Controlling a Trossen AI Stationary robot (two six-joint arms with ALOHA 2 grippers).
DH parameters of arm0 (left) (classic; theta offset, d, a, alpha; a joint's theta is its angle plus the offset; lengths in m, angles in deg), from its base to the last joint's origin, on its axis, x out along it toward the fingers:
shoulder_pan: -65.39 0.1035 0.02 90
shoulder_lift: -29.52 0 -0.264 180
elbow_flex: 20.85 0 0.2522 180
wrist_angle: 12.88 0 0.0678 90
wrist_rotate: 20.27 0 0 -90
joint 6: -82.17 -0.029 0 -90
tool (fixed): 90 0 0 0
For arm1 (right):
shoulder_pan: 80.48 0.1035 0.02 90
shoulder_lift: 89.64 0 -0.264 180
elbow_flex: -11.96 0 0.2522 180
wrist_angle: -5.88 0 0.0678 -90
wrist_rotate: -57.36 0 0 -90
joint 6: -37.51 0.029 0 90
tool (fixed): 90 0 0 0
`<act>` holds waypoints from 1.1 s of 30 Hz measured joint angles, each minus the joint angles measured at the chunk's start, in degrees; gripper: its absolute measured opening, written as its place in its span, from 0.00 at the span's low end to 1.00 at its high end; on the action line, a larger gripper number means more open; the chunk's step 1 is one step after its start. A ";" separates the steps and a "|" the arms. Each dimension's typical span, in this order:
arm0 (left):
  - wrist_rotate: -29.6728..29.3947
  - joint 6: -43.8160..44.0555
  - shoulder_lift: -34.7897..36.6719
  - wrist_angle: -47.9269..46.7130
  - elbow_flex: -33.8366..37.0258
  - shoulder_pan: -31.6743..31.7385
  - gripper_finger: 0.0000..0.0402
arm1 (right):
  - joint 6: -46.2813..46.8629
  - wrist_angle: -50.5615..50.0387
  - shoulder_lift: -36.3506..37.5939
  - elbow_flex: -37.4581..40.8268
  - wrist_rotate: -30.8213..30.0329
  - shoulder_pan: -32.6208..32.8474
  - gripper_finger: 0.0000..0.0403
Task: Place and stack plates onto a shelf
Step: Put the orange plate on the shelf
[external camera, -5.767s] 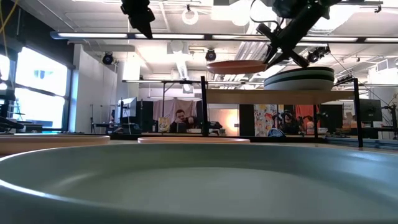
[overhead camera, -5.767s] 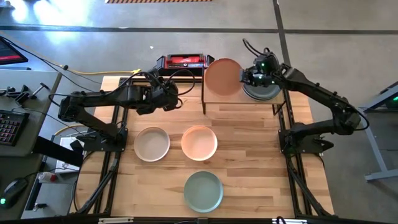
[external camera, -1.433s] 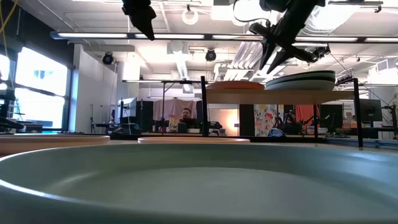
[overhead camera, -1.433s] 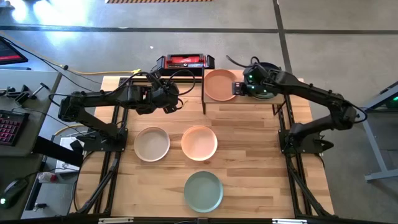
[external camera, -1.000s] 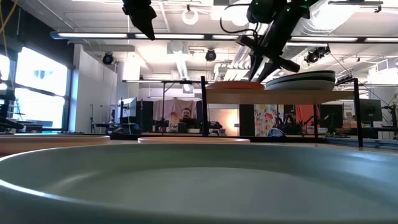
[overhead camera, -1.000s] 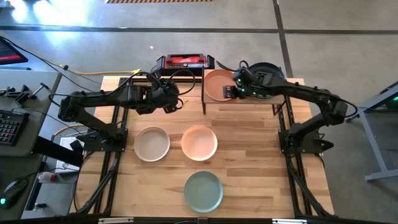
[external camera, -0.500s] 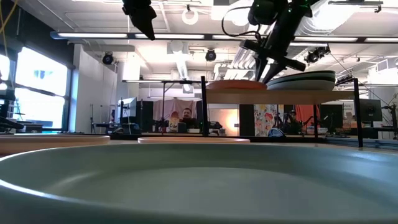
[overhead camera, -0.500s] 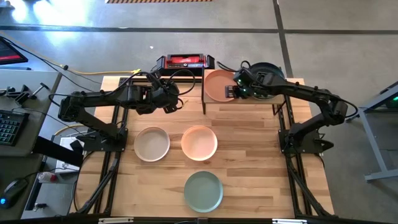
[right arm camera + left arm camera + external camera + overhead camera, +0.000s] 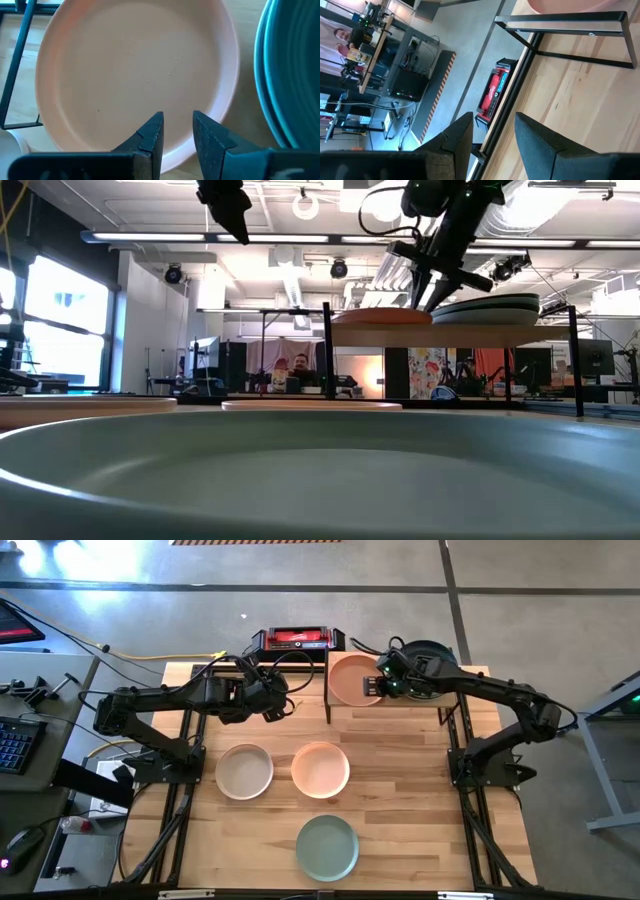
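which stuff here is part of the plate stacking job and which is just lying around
Part of the job:
- terracotta pink round plate on the light-wood shelf
- dark plate stack beside it
- cream plate, peach plate and sage plate on the table
- right gripper, open over the pink plate

Just lying about:
- red and black box at the table's far edge

Lab or workshop: concrete floor [image 9: 300,600], exposed ceiling ducts [image 9: 290,275], equipment-laden desks [image 9: 380,45].
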 joint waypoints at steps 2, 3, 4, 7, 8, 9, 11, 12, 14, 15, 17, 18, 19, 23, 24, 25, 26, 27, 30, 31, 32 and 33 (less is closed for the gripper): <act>0.00 0.01 0.00 0.00 0.00 0.00 0.34 | -0.44 0.69 0.24 0.00 0.01 0.00 0.21; 0.02 -0.01 0.00 0.00 0.00 0.01 0.34 | -0.77 0.97 0.36 -0.17 0.15 0.01 0.21; 0.00 0.01 0.00 -0.04 0.00 -0.01 0.34 | -1.21 0.83 0.44 -0.50 0.25 0.10 0.21; 0.02 -0.01 0.00 -0.07 0.00 -0.01 0.34 | -2.63 0.86 0.53 -2.52 2.69 0.81 0.21; 0.00 -0.01 0.00 -0.07 0.00 0.00 0.34 | -2.88 0.75 0.53 -3.32 4.22 1.21 0.21; 0.00 0.01 0.00 -0.05 0.00 -0.01 0.34 | -3.05 0.70 0.53 -4.10 5.86 1.77 0.21; 0.02 -0.01 0.00 -0.08 0.00 0.01 0.34 | -2.91 0.86 0.54 -5.33 8.12 3.64 0.21; 0.00 0.01 0.00 -0.07 0.00 -0.01 0.34 | -2.60 0.84 0.55 -5.65 8.87 4.74 0.21; 0.00 0.00 0.00 -0.08 0.00 -0.01 0.34 | -1.84 0.79 0.55 -5.84 9.60 7.08 0.21; 0.00 0.01 0.00 -0.07 0.00 -0.01 0.34 | -1.04 0.68 0.54 -5.84 9.73 8.21 0.21; 0.00 0.01 0.00 -0.07 0.00 0.00 0.34 | -0.10 0.63 0.12 -5.84 9.67 10.33 0.21; 0.02 0.01 0.00 -0.07 0.00 0.00 0.34 | 0.11 0.57 -0.09 -5.81 9.41 11.12 0.21; 0.02 0.01 0.00 -0.07 0.00 0.00 0.34 | 0.17 0.49 -0.27 -5.81 8.90 11.71 0.21; 0.00 0.01 0.00 -0.07 0.00 -0.01 0.34 | 1.53 0.17 -1.25 -5.81 8.05 12.80 0.21; 0.00 0.01 0.00 -0.03 0.00 -0.01 0.34 | 1.51 0.37 -1.58 -5.81 7.81 12.87 0.21; 0.02 0.01 0.00 -0.03 0.00 0.00 0.34 | 1.51 0.24 -1.87 -5.81 7.75 12.85 0.21; 0.02 0.01 0.00 -0.04 0.00 0.01 0.34 | 1.62 -0.11 -2.33 -5.81 7.73 12.85 0.21; 0.04 0.01 0.00 -0.01 0.00 -0.01 0.34 | 1.68 -0.09 -2.73 -5.81 7.74 12.92 0.21; 0.27 0.02 0.00 -0.02 -0.02 0.01 0.34 | 2.11 -0.18 -4.53 -5.80 7.81 12.94 0.21; 0.33 0.08 0.00 -0.03 -0.02 0.01 0.34 | 2.11 -0.17 -4.99 -5.79 7.96 12.94 0.21; 0.44 0.06 0.00 -0.07 -0.02 0.01 0.34 | 2.12 -0.05 -5.35 -5.79 7.92 12.94 0.21; 0.46 0.06 0.00 -0.05 -0.02 0.01 0.34 | 2.11 -0.04 -5.67 -5.79 7.93 12.94 0.21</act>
